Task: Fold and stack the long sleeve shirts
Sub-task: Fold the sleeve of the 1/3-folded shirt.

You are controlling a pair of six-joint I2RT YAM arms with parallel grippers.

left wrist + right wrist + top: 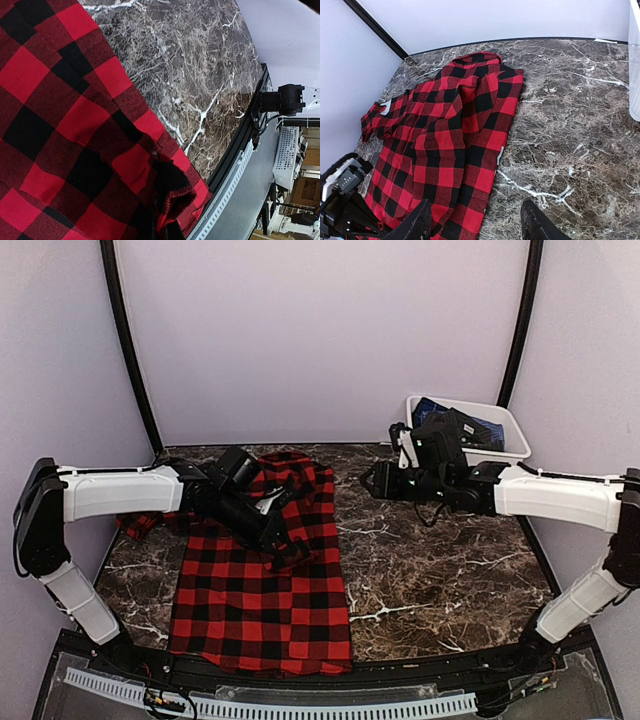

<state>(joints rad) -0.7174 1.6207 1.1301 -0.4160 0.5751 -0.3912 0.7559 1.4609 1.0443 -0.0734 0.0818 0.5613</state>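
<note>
One red-and-black check flannel shirt (260, 610) lies spread on the dark marble table, collar toward the back wall and hem at the near edge. My left gripper (288, 545) is over the middle of the shirt. In the left wrist view it (170, 222) is shut on a raised pinch of the shirt's cloth (172, 192), which hides its fingers. My right gripper (375, 480) hangs above the table right of the shirt. Its fingers (417, 222) are partly open and empty, with the shirt (450, 130) below and ahead.
A white plastic tub (515, 430) with dark blue cloth in it stands at the back right, behind my right arm; its wall shows in the right wrist view (635, 75). One sleeve (140, 525) is bunched under my left arm. Bare marble (440, 570) lies right of the shirt.
</note>
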